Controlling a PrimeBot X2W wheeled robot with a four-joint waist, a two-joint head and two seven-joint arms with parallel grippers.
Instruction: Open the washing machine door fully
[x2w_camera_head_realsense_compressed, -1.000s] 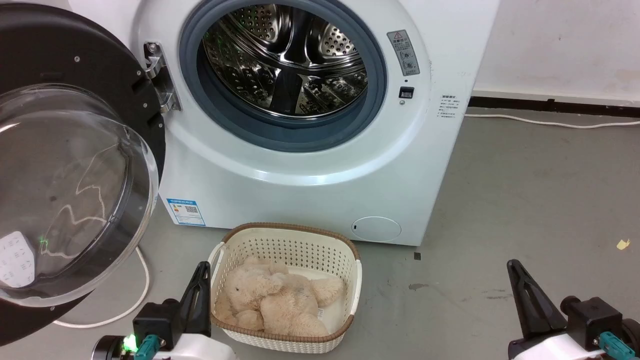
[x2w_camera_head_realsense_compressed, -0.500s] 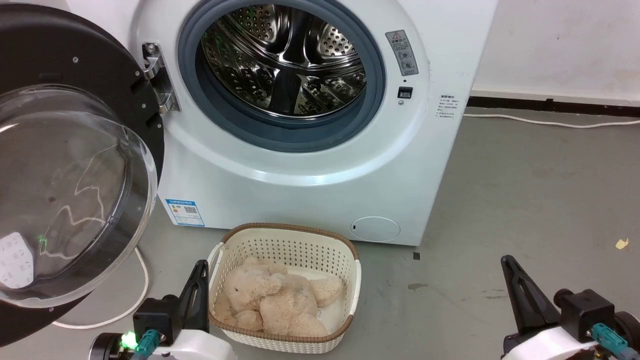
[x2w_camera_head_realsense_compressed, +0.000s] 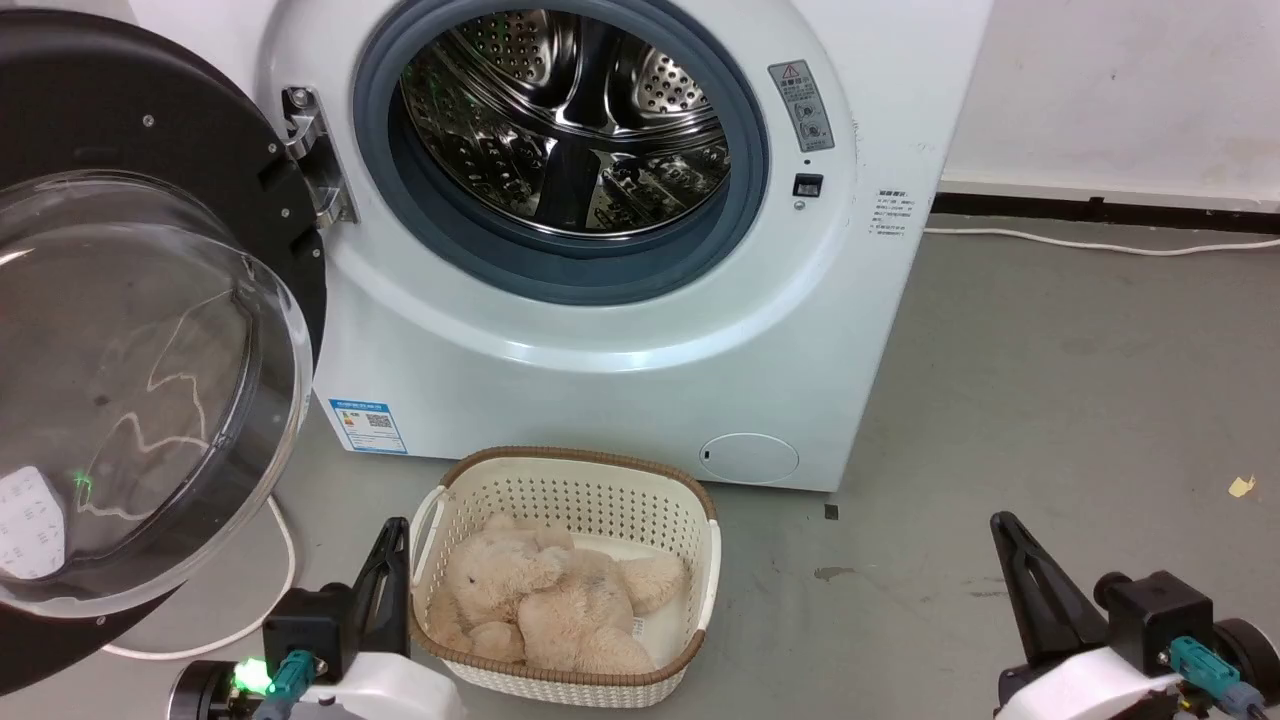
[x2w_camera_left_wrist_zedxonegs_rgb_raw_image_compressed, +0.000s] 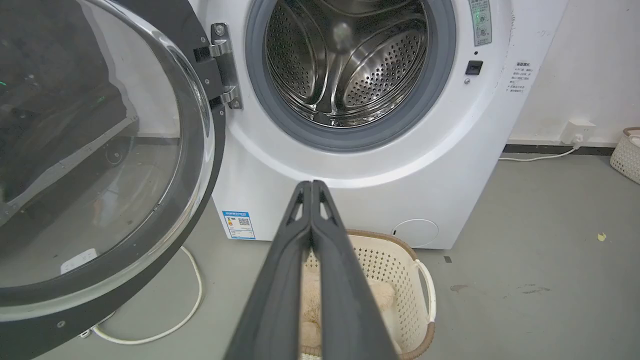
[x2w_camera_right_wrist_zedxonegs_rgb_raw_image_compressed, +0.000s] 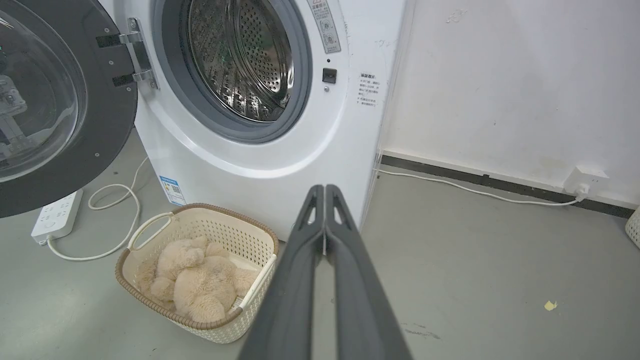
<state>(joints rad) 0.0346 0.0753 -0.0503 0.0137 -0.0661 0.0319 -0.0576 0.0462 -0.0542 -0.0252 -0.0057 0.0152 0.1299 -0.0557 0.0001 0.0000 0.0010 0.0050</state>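
washing machine door is swung wide open on its silver hinge, hanging off the 9 o'clock side of the washing machine. glass bowl bulges toward the camera. drum is fully exposed inside the grey gasket.

head view: left gripper sits at 7 o'clock and right gripper at 5 o'clock, both low over the floor. the door is at about 10 o'clock from the left gripper, near but apart. from the right gripper it's well apart, at about 9 o'clock. both pairs of fingers are pressed together, tips meeting, well clear of the door.

a cream basket sits on the floor just in front of the machine, touching or just beside the left gripper's fingers (can't tell which). a beige plush toy lies in it.

left wrist view looks straight at the machine: fingers closed to a single point over the basket rim, door rim at 9 o'clock.

right wrist view adds a white power strip on the floor under the door's lower edge, with a looped white cable. both wrist views add a wall socket at 3 o'clock and the edge of a second basket. head view adds a green light on the left wrist.
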